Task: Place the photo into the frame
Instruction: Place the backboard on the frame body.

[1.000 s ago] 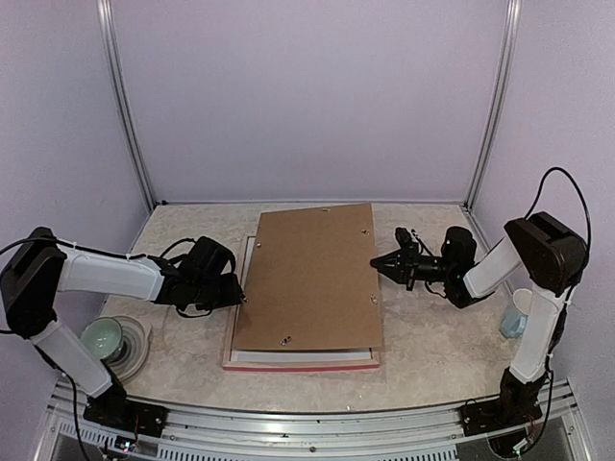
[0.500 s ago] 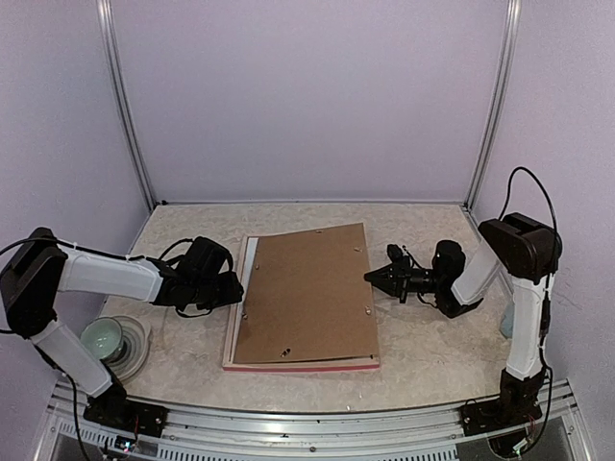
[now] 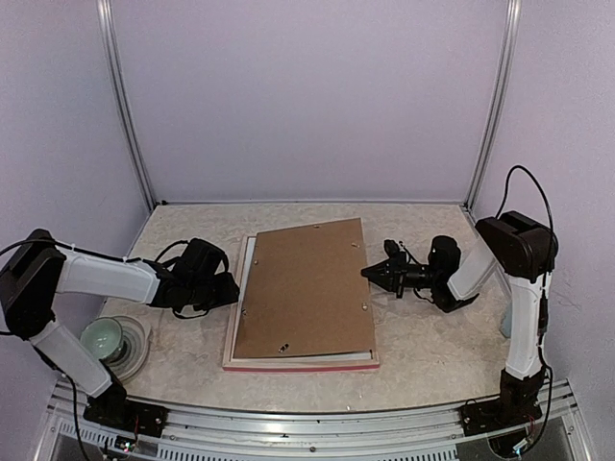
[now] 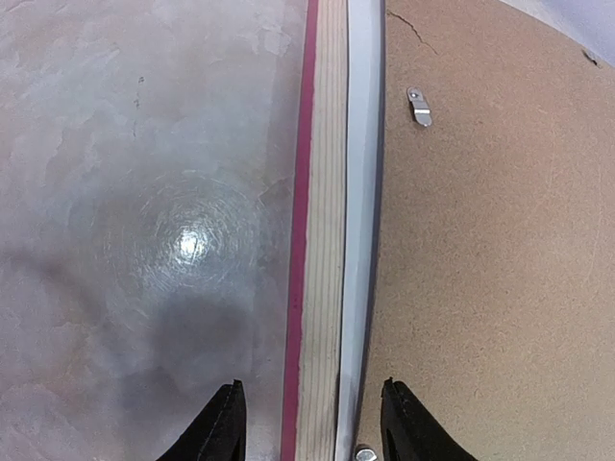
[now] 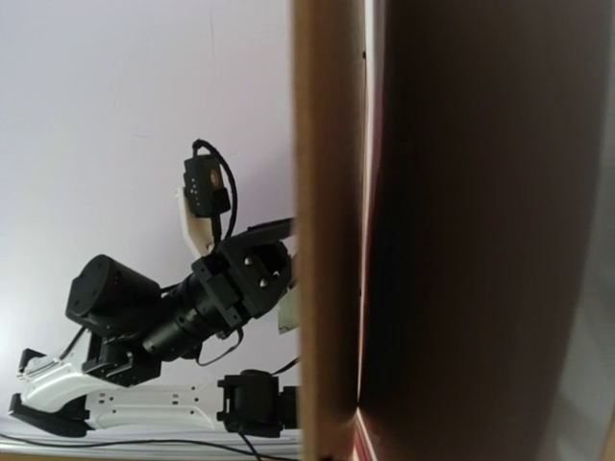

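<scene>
The frame (image 3: pixel 298 362) lies face down on the table, its pink-red moulding showing along the near edge. A brown backing board (image 3: pixel 303 288) covers it, slightly askew. The photo is hidden under the board. In the right wrist view I see the board's edge (image 5: pixel 327 230) close up with a dark shaded surface beside it; I cannot tell whether that is the photo. My right gripper (image 3: pixel 370 274) is shut on the board's right edge, low over the frame. My left gripper (image 4: pixel 312 418) is open, its fingers astride the frame's left rail (image 4: pixel 322 211).
A pale green bowl (image 3: pixel 104 338) on a plate stands at the front left by the left arm. A light cup (image 3: pixel 505 322) stands at the far right behind the right arm. Small metal clips (image 4: pixel 418 106) sit on the board.
The right gripper has moved left and down, lowering the board's raised right side toward the frame. The left arm has barely moved.
</scene>
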Tool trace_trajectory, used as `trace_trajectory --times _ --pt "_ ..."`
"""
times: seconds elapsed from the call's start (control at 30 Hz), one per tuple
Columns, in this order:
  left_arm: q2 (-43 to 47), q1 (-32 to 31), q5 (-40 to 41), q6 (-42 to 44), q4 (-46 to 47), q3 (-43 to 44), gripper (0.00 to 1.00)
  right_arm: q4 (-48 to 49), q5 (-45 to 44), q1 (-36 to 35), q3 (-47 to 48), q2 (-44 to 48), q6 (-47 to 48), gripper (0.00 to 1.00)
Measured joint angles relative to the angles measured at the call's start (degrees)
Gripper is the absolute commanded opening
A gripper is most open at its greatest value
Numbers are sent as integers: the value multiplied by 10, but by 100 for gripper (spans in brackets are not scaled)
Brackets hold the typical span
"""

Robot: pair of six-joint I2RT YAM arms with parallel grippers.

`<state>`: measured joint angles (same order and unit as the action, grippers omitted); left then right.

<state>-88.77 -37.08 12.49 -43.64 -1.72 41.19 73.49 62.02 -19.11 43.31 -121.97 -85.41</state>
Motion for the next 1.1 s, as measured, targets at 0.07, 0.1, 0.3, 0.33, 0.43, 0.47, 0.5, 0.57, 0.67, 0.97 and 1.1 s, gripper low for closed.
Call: trace_trajectory --times 0.07,0.1,0.3,0.33,0.43,0.47,0.5,0.57,0.67,0.97,1.1 --pt "0 0 0 0 0 -2 48 -14 1 0 9 -1 8 0" --pt "0 0 0 0 0 -3 48 -22 1 0 13 -1 13 0" --pt "0 1 0 0 1 -8 48 -59 5 0 29 -2 34 0" --pt "0 1 0 0 2 -9 48 -64 5 0 30 -2 36 0" --pt "0 3 -1 -1 4 -14 48 -72 8 0 33 -3 42 0" --pt "0 3 -2 -2 5 -16 48 -74 9 0 35 -4 44 0" --pt "0 4 -2 -2 7 -18 48 -76 9 0 37 -6 45 0" --pt "0 4 -3 -4 12 -20 48 -79 10 0 41 -10 48 0" --pt "0 4 -5 -7 17 -21 48 -82 12 0 42 -12 49 0" --pt "0 5 -7 -11 26 -25 48 -90 26 0 59 -13 47 0" --pt "0 7 -9 -11 26 -26 48 -89 29 0 60 -13 41 0"
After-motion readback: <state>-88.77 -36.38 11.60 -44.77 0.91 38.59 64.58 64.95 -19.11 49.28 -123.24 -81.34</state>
